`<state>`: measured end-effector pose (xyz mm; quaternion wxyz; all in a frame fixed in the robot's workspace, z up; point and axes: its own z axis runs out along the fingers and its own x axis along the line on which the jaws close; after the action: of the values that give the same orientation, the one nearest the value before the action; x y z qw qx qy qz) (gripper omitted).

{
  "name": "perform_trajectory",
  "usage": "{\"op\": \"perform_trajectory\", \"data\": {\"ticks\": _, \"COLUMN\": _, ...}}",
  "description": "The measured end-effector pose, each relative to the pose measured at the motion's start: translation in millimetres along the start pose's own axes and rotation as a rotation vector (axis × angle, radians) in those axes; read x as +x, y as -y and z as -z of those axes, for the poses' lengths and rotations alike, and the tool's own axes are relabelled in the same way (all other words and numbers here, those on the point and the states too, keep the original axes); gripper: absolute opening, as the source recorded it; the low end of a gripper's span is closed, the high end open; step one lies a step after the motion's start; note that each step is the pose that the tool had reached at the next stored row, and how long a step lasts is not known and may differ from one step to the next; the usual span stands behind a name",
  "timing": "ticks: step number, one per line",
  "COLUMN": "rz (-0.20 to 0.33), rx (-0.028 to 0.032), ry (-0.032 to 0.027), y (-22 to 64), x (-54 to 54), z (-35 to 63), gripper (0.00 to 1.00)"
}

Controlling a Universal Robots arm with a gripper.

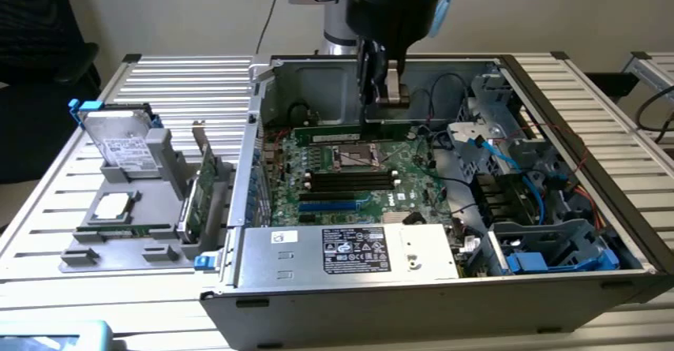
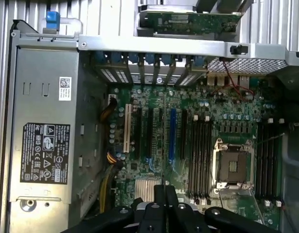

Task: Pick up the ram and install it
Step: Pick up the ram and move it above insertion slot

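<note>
The arm [image 1: 384, 4] is cut off by the top edge of the exterior view, and its dark hand [image 1: 377, 105] reaches down into the open computer case [image 1: 421, 308] at upper centre. The hand is pressed nearly together, pinching the ram [image 1: 348, 133] by its top edge. The ram hangs level, a long green strip just beyond the processor socket [image 1: 353, 158] and near the case's back wall. Its lower edge blends into the motherboard [image 1: 348, 201], but it hangs well clear of the board. In the wrist view the fingers [image 2: 171, 196] meet over a thin dark edge that is hard to make out. The black memory slots [image 1: 348, 180] lie in front of the socket, towards frame centre. Grey drive cages with blue tabs hide much of the case's right part, and the silver power supply [image 1: 348, 250] covers the board's near strip. At the exterior view's left a grey holder [image 1: 116, 233] carries a hard drive [image 1: 121, 142] and an expansion card [image 1: 207, 181] on edge. Everything rests on a tabletop [image 1: 169, 83] of ribbed metal slats. A pale wall [image 1: 189, 12] stands behind.
</note>
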<state>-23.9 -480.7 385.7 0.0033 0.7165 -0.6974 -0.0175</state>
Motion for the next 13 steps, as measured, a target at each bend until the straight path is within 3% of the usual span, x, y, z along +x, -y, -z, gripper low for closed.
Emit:
{"op": "perform_trajectory", "data": {"ticks": 3, "rz": 0.0, "rx": 0.0001, "ry": 0.0001, "y": 5.8, "x": -8.1, "z": -2.5, "gripper": 0.13}}
{"op": "perform_trajectory", "data": {"ticks": 13, "rz": -0.002, "rx": 0.0005, "ry": 0.0003, "y": 10.0, "x": -29.4, "z": -12.5, "gripper": 0.13}}
